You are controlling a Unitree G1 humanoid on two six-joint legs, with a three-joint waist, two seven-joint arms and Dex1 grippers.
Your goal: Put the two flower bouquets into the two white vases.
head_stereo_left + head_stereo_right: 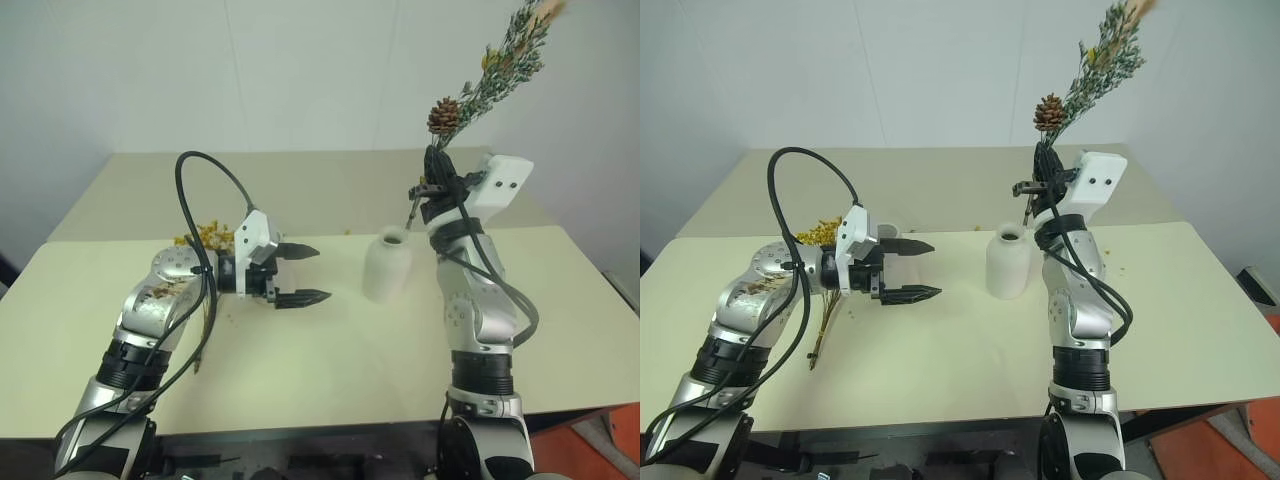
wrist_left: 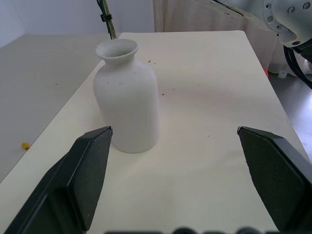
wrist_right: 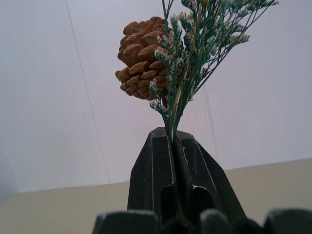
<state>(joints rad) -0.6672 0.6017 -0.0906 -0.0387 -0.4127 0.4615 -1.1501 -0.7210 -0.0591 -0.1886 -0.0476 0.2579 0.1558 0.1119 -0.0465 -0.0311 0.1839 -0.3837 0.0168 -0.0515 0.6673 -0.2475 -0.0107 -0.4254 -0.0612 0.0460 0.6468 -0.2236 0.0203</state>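
Note:
My right gripper (image 1: 436, 158) is shut on the stems of the larger bouquet, a grey-green sprig (image 1: 505, 62) with a pine cone (image 3: 143, 58), held upright above the table. Its stem ends (image 1: 410, 212) hang just above and beside the mouth of a white bottle-shaped vase (image 1: 386, 263) standing mid-table. My left gripper (image 1: 306, 274) is open, pointing sideways at that vase (image 2: 127, 95) from a short distance, with nothing between its fingers. The smaller yellow bouquet (image 1: 823, 232) lies on the table behind my left arm, its stems (image 1: 826, 325) trailing toward the front edge.
The cream table (image 1: 340, 350) ends close to me at the front and drops to a second table surface (image 1: 330, 185) behind. A black cable (image 1: 205, 170) loops above my left arm. Small yellow crumbs (image 2: 24, 145) lie scattered near the vase.

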